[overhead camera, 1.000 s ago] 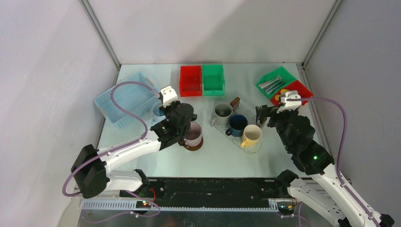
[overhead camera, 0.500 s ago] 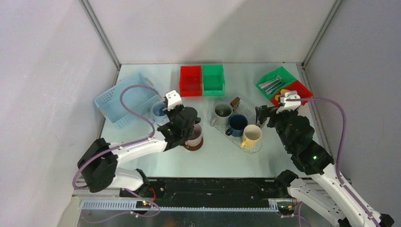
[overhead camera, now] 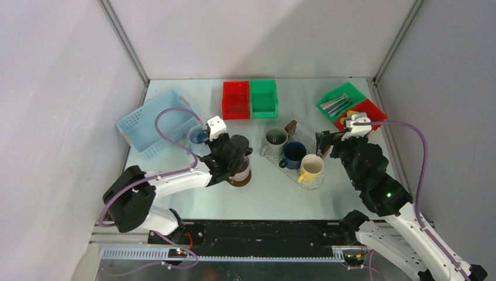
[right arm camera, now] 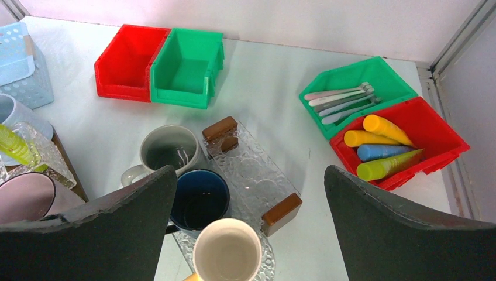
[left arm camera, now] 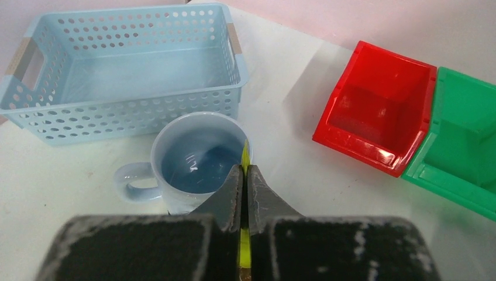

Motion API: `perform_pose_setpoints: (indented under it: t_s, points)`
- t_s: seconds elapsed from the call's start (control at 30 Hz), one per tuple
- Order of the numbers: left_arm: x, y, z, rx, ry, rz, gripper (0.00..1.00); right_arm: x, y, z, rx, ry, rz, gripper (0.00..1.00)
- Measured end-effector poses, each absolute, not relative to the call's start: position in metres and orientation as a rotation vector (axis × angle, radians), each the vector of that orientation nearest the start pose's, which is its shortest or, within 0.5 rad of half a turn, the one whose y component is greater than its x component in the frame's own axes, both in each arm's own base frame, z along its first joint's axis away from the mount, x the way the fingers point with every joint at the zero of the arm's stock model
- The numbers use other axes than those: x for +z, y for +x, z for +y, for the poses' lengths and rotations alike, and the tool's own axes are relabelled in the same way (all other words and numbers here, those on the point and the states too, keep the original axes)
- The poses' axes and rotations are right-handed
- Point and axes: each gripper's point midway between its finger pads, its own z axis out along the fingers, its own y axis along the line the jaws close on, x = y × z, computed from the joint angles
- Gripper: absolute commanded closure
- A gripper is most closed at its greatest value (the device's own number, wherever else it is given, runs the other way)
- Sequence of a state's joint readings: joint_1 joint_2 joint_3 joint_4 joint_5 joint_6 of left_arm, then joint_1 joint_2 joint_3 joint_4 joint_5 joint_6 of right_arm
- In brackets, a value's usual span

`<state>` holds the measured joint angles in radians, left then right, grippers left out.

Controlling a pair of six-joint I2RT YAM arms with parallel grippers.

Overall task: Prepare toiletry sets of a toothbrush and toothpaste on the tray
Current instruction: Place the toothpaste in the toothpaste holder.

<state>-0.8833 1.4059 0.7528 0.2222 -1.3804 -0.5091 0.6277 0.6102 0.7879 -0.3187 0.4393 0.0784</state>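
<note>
The lime tube (left arm camera: 244, 157) is clamped edge-on between the left fingers (left arm camera: 229, 196), which are pressed together on it. Its long axis is aligned with the fingers, and its end is pointed past their tips toward the light-blue mug (left arm camera: 196, 158) and the basket (left arm camera: 126, 76). It is held above the worktop (overhead camera: 266, 196), by the pink mug (overhead camera: 241, 171), and it is seen tilted in the right wrist view. The right fingers (right arm camera: 99, 234) are spread wide apart above the tray (right arm camera: 251, 170).

The worktop is pale and is enclosed by plain pale walls (overhead camera: 263, 35) joined at metal posts.

One glass tray with wooden handles is seen. Five mugs are counted: light-blue, pink, grey (right arm camera: 169, 153), dark blue (right arm camera: 200, 199) and cream (right arm camera: 228, 253). Four bins (overhead camera: 236, 108) are counted. A red and a green one are set side by side at the far middle. At the far right, five toothbrushes (right arm camera: 342, 99), as far as can be counted, are laid parallel in the green bin (right arm camera: 389, 88). Four more tubes (right arm camera: 380, 151) are laid in the red bin (right arm camera: 444, 137): two yellow, one blue, one lime.
</note>
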Motion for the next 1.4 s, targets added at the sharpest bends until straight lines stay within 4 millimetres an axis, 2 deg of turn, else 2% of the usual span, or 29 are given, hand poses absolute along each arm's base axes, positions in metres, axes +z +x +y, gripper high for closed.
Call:
perform_pose_setpoints:
  t_s: [0.13,0.17,0.33,0.53,0.57,0.73,0.8,0.87,1.07,1.23,1.4]
  points:
    - [0.175,0.324,-0.129,0.343,-0.503,1.596,0.92,0.293,0.252,0.096,0.158,-0.147,1.695,0.01]
    - [0.174,0.323,-0.127,0.352,-0.514,1.589,0.88,0.293,0.252,0.096,0.159,-0.148,1.695,0.01]
    - [0.173,0.323,-0.127,0.352,-0.54,1.588,0.76,0.293,0.252,0.098,0.165,-0.154,1.695,0.01]
    - [0.167,0.319,-0.123,0.36,-0.546,1.6,0.47,0.293,0.252,0.098,0.166,-0.154,1.694,0.01]
    - [0.167,0.319,-0.123,0.357,-0.551,1.599,0.39,0.293,0.252,0.098,0.166,-0.154,1.693,0.01]
    - [0.168,0.319,-0.123,0.351,-0.563,1.599,0.12,0.294,0.252,0.098,0.167,-0.154,1.693,0.01]
    - [0.17,0.319,-0.124,0.347,-0.568,1.6,0.05,0.294,0.252,0.098,0.168,-0.155,1.693,0.01]
    - [0.172,0.319,-0.125,0.336,-0.575,1.601,0.01,0.294,0.252,0.098,0.17,-0.156,1.693,0.01]
    - [0.189,0.315,-0.124,0.252,-0.604,1.608,0.0,0.294,0.252,0.098,0.171,-0.157,1.693,0.01]
    - [0.223,0.31,-0.128,0.107,-0.598,1.622,0.0,0.289,0.259,0.092,0.145,-0.132,1.726,0.01]
    - [0.261,0.311,-0.13,-0.054,-0.565,1.639,0.0,0.292,0.279,0.075,0.105,-0.011,1.796,0.01]
